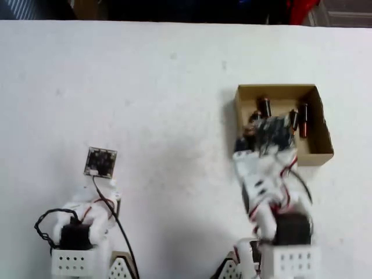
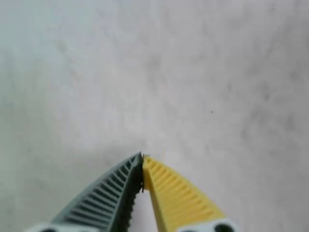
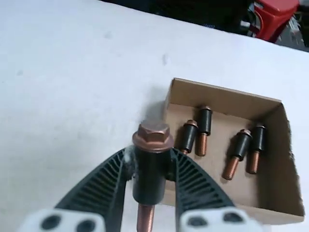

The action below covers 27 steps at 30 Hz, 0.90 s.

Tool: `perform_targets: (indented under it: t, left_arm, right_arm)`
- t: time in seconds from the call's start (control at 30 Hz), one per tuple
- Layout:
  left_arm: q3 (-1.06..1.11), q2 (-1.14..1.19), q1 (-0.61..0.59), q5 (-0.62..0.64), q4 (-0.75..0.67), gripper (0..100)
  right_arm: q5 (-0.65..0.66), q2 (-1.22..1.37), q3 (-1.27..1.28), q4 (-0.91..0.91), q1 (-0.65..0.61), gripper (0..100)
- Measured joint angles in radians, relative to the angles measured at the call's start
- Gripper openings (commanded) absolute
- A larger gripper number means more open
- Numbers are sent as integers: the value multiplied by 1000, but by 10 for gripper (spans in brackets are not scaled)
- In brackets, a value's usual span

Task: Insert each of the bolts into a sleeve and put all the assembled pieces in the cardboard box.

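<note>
At the near left, the left tool hangs over bare bench. Its ribbed plastic fingers, one grey and one yellow, are pressed together tip to tip with nothing between them. The left arm sits low at the near edge, well apart from the task's things.

At the near right, the right tool pinches one assembled piece upright between black ribbed fingers. The piece is a matte black cylindrical sleeve with a bolt through it. The bolt's copper-coloured hex flange head is seated on top and its threaded shank pokes out below. In the high view this tool is over the near left part of the cardboard box.

Farther on, the box is a shallow open tray of plain brown cardboard with thin upright walls, standing on the right half of the bench. Four more assembled pieces lie on their sides on its floor, as a left pair and a right pair. Each is a black sleeve with a coppery shank showing at one end.

By my reading, four pieces are finished and boxed, and a fifth is assembled and held at the box. What remains for that fifth piece is to lower it in and let go.

The bench is white, matte and faintly scuffed.
</note>
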Motion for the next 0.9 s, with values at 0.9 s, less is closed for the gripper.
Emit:
perform_targets:
  t: [0.9]
  left_arm:
    - [0,0,0,-2,0,23]
  right_arm:
    - [44,1379,-806,-140,250,16]
